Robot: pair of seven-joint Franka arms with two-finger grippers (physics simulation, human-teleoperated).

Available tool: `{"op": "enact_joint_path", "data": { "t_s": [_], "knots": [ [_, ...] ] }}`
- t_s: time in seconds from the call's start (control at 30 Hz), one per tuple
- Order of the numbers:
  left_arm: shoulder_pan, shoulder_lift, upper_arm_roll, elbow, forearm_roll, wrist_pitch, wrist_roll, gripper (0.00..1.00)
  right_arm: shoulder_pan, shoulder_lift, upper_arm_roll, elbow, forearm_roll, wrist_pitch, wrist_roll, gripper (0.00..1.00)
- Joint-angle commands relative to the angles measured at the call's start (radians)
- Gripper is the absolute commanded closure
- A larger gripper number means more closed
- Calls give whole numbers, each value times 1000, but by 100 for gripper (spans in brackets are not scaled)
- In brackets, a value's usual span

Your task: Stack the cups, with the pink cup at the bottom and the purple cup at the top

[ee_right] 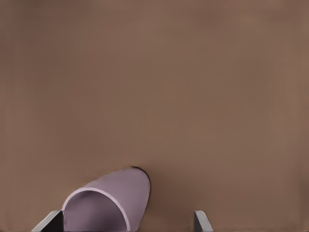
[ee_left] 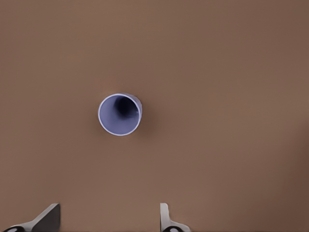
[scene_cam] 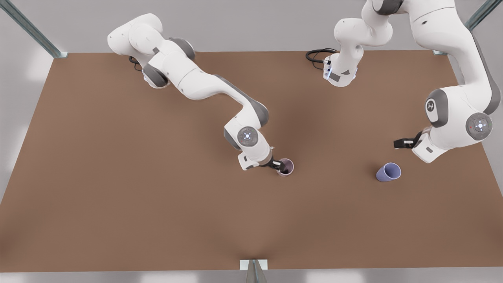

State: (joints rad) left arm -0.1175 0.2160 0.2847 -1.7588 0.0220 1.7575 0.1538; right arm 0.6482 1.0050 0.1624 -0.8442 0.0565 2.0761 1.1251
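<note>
Pink, or rather a dusty mauve, the pink cup (scene_cam: 286, 166) stands upright near the middle of the brown table (scene_cam: 118, 196), slightly toward five o'clock from centre in the front view. The right gripper (scene_cam: 279, 165) is at its nine o'clock side, one dark finger reaching over the rim; in the right wrist view the cup (ee_right: 111, 203) sits between the spread fingertips (ee_right: 200, 221), so the jaws are apart around it and not yet clamped. That placement suits gripping the cup and settling it as the base of the stack.

At three o'clock from it, well apart, the purple cup (scene_cam: 388, 172) also looks upright, its pale inside showing. The left gripper (scene_cam: 401, 144) hangs above the table at about one o'clock from that cup, jaws parted and empty; its wrist camera looks straight down into the cup (ee_left: 119, 114), probably lining up for a pickup.

Count: two cups, one of each colour; two arms, two grippers.
</note>
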Motion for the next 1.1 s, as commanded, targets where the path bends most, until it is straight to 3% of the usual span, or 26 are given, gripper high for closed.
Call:
{"op": "enact_joint_path", "data": {
  "t_s": [0.0,0.1,0.2,0.3,0.57,0.63,0.7,0.9,0.93,0.97,1.07],
  "knots": [
    [33,32,1,-28,-8,229,305,0,-77,-124,-1,-67,-38,-186,-154,0],
    [71,68,1,-107,-11,342,306,0,-301,-549,0,-504,-133,-225,-433,0],
    [98,126,1,-102,-19,418,305,0,-476,-735,2,-621,-95,-355,-686,0],
    [111,180,1,-96,-82,474,303,0,-671,-956,-1,-871,-35,-332,-1015,0],
    [111,236,-1,-96,-100,539,302,0,-682,-914,-14,-836,-30,-353,-1021,0],
    [111,250,-1,-99,-99,527,302,0,-668,-918,-3,-831,-15,-329,-1199,0],
    [111,270,-4,-103,-99,524,303,0,-667,-921,-3,-825,-18,-330,-1593,0],
    [111,316,-13,-108,-100,524,300,2,-667,-918,-1,-823,-17,-329,-1601,0],
    [111,319,-13,-107,-105,522,297,34,-667,-918,-1,-823,-17,-329,-1596,0],
    [111,316,-15,-103,-105,505,297,57,-667,-918,-1,-823,-17,-329,-1593,0],
    [111,316,-24,-105,-105,497,294,75,-668,-918,-3,-822,-17,-336,-1476,0]
  ]
}}
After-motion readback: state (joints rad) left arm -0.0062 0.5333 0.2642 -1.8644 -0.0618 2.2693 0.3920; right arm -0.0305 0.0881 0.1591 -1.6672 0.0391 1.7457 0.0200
